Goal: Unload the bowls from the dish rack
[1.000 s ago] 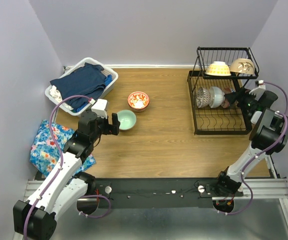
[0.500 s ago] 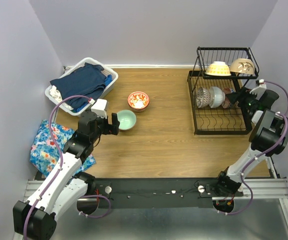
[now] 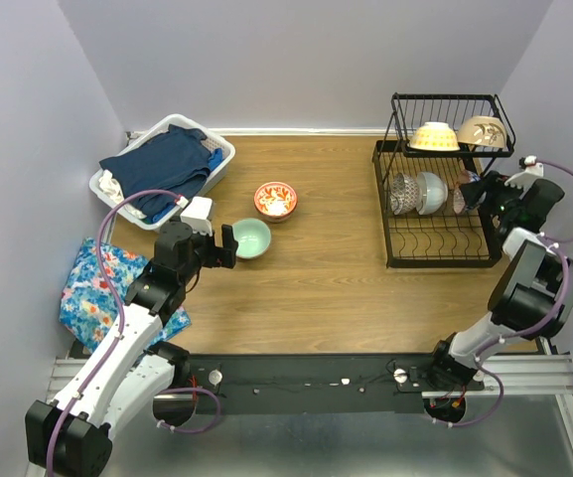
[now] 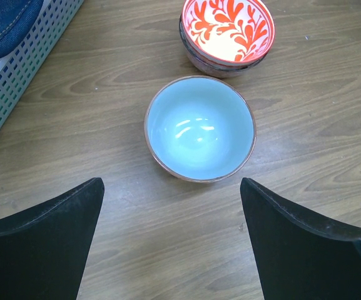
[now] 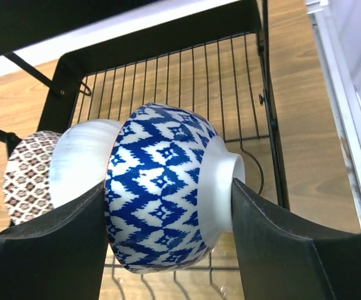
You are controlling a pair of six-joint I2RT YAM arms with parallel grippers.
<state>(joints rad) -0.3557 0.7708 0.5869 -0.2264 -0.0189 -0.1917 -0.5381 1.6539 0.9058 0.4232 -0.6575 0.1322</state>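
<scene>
While the right hand [image 5: 167, 187] grips the blue-patterned bowl [image 5: 167, 165] low in the dish rack [image 5: 161, 40], I'd lift it straight clear of the white bowl [image 5: 80, 162] alongside; the left hand [image 4: 171, 181] hangs open.

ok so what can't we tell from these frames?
- Right wrist: the inside of the blue patterned bowl clamped in the right claw. The bowl's curve hides it.
- Left wrist: the lower bowl, covered by the red-orange floral bowl. Only a rim sliver shows.
- Top external: the dish rack lower tier's right end, blocked by that claw.
</scene>
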